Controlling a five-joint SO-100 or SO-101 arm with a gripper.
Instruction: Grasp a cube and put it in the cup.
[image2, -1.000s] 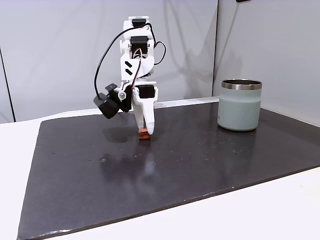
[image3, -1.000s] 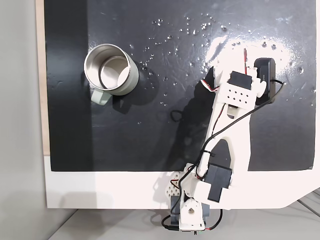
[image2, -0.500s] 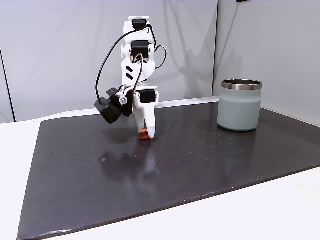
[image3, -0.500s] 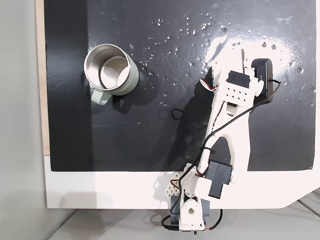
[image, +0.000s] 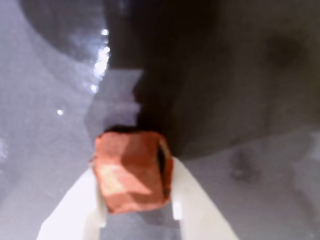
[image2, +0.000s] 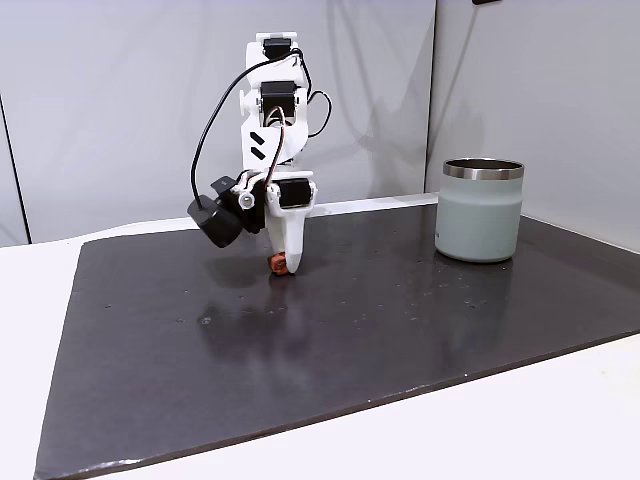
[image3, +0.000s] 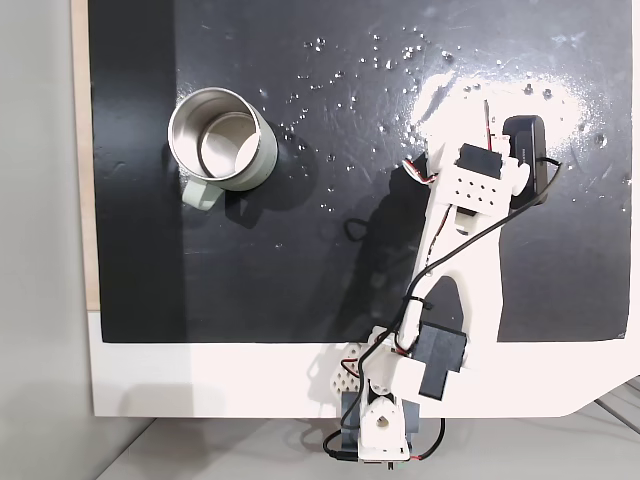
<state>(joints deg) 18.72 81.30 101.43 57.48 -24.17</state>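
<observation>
Gripping the cube (image: 132, 170) between both white fingers (image: 192, 200), the gripper (image2: 279, 263) is hanging just above the dark mat (image2: 300, 350), well apart from the cup (image2: 481, 212).

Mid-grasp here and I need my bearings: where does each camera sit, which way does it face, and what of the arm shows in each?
Wrist view: rides above the gripper, looking down at the cube between white fingers.
A fixed view: low at the mat's front edge, facing the arm and wall.
A fixed view: overhead, looking straight down on the arm and its base.
Both fixed views share the cup.
</observation>
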